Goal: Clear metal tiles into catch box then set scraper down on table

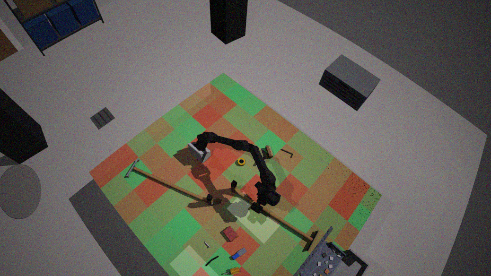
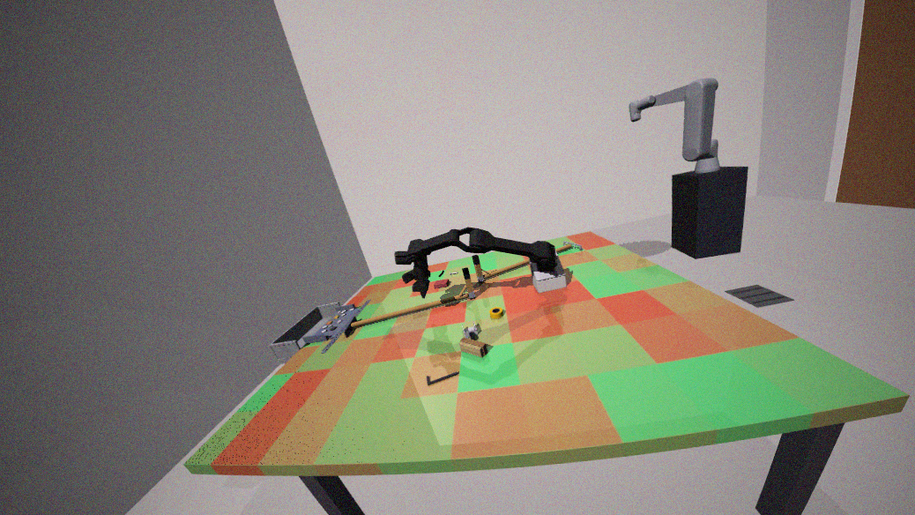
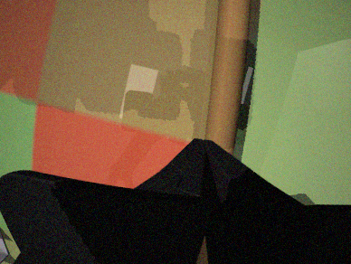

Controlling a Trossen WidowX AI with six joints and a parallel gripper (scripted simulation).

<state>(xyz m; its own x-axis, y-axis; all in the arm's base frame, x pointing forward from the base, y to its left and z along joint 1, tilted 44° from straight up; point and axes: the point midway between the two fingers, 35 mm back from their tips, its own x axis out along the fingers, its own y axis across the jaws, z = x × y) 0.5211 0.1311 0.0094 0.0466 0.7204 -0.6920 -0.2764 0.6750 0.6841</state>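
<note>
My gripper is shut with nothing seen between its fingertips. It is over the wooden shaft of a long tool, whose dark blade lies just short of the bench plate. A post with a black top rises from its other end. A second long tool with a grey head lies farther off. The steel bench plate bears several small tiles, pale, dark and orange. The catch box adjoins its far end; its inside is partly hidden.
A yellow ring, a brown block and a hex key lie on one side of the shaft. A red block, a blue-grey block and a yellow-handled tool lie on the other.
</note>
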